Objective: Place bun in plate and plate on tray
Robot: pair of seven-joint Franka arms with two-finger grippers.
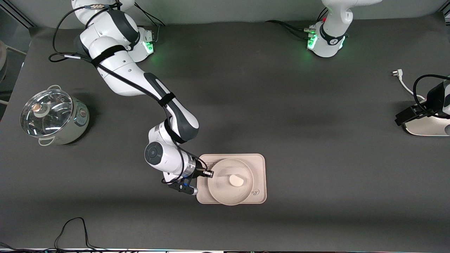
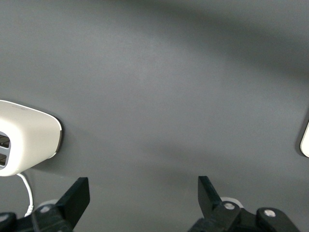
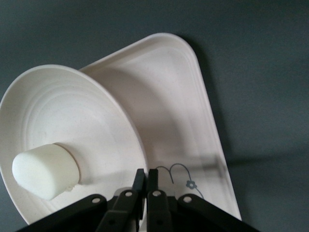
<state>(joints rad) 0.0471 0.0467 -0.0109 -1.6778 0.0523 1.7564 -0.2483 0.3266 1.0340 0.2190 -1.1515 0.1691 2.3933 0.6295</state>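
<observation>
The bun [image 1: 236,180] lies in the plate [image 1: 225,196], and the plate sits on the tray [image 1: 258,161]. The right gripper [image 1: 210,173] pinches the plate's rim, fingers together; only letting go seems left. The left gripper [image 2: 144,193] waits near a white appliance [image 2: 24,145], fingers apart, holding nothing.

Small off-white rounded bun [image 1: 236,180] sits in round cream plate [image 1: 225,196], near its middle. Plate on cream rectangular tray [image 1: 258,165], w/ rim overhanging tray edge nearest front camera. Lidded steel pot [image 1: 52,116] at right arm's end of table, white toaster [image 1: 427,126] at left arm's end, both farther from camera than tray.
</observation>
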